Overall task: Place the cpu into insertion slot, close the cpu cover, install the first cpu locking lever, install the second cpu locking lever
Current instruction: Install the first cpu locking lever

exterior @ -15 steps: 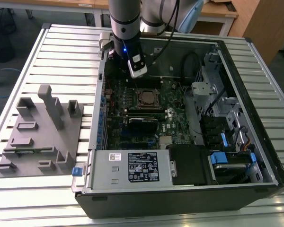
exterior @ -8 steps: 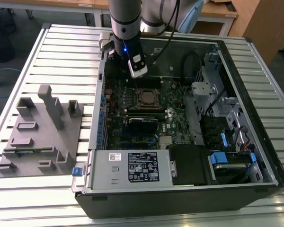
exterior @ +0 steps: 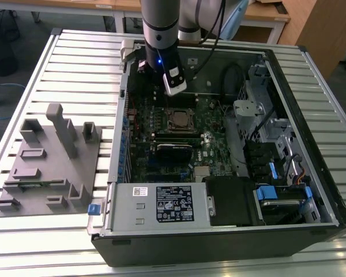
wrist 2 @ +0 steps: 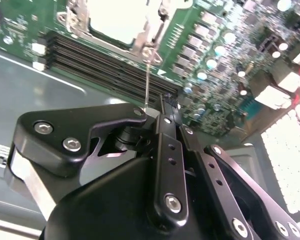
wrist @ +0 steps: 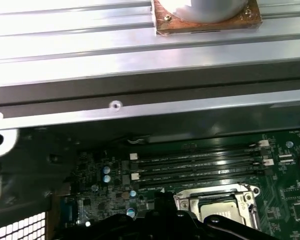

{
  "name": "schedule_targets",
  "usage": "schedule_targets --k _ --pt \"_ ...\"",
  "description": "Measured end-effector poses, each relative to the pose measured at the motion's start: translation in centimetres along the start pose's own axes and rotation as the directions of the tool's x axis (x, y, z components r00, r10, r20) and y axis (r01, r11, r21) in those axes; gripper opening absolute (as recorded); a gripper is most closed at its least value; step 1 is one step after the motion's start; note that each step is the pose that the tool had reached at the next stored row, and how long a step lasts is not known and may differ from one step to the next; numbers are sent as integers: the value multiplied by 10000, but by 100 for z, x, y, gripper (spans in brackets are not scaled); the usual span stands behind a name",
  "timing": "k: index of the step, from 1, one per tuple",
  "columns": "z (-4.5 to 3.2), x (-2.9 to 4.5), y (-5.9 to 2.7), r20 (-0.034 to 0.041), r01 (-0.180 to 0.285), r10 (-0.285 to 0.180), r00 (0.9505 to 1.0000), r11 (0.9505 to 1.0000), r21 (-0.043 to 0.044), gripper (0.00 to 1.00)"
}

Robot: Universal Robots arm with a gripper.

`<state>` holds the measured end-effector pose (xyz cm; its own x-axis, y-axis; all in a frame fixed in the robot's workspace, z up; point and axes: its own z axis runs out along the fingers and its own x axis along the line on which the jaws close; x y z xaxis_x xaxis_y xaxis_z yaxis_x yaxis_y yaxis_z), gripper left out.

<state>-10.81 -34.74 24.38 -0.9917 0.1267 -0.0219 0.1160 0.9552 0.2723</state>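
Dull silver cpu (wrist: 219, 211) flat in insertion slot (exterior: 168, 120), cpu cover (wrist: 189, 205) down around it

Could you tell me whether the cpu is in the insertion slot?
In: the cpu lies flat in the insertion slot, framed by the cpu cover.

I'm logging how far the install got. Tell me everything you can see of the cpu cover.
The cpu cover is a thin silver metal frame with a large square window. It appears to lie flat on the green circuit board, beside the black memory slots, and the cpu shows its dull metal top through the window. In the second wrist view a wire lever rises from beside one corner. The cover is not yet latched.
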Motion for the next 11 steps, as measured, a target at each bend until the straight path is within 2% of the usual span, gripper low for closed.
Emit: schedule_targets --k 7,11 --pt "5 -182 3 -21 -8 8 10000 10000 3 10" --pt "6 -204 5 -21 -8 8 10000 10000 4 10"
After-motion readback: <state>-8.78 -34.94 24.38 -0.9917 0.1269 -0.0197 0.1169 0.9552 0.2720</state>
